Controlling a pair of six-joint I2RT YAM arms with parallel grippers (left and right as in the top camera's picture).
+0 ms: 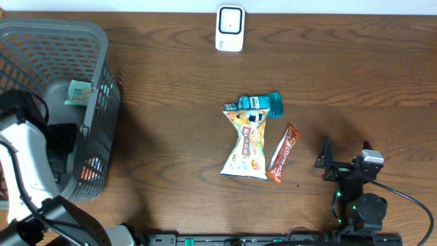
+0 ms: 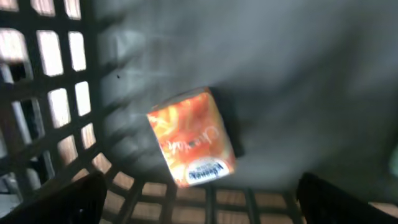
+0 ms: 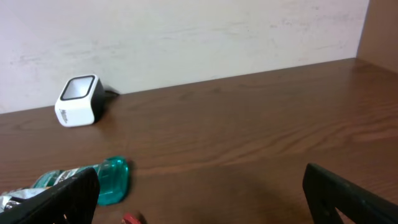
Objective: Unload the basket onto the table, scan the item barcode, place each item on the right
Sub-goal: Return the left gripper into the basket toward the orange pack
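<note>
We see a brown wooden worktop (image 1: 171, 82) carrying a grey mesh basket (image 1: 102, 130) at the left and a white scanner (image 1: 230, 29) at the far edge. At the centre a teal bottle (image 1: 263, 103) touches a yellow snack bag (image 1: 247, 145), with a red-brown bar (image 1: 283, 153) just right of the bag.

My left arm (image 1: 24, 147) wears smooth white shells between black joints, and thin black cables (image 1: 15, 174) loop along it. My right arm (image 1: 358, 188) is black all over, apart from a pale grey block (image 1: 373, 159) beside the right tool (image 1: 325, 162). Small green lights (image 1: 339, 196) glow on it, and a black cable (image 1: 410, 198) curves away from its round lower joint. My left tool (image 2: 202, 199) has matte black fingers (image 2: 62, 199), blurred at their edges.
</note>
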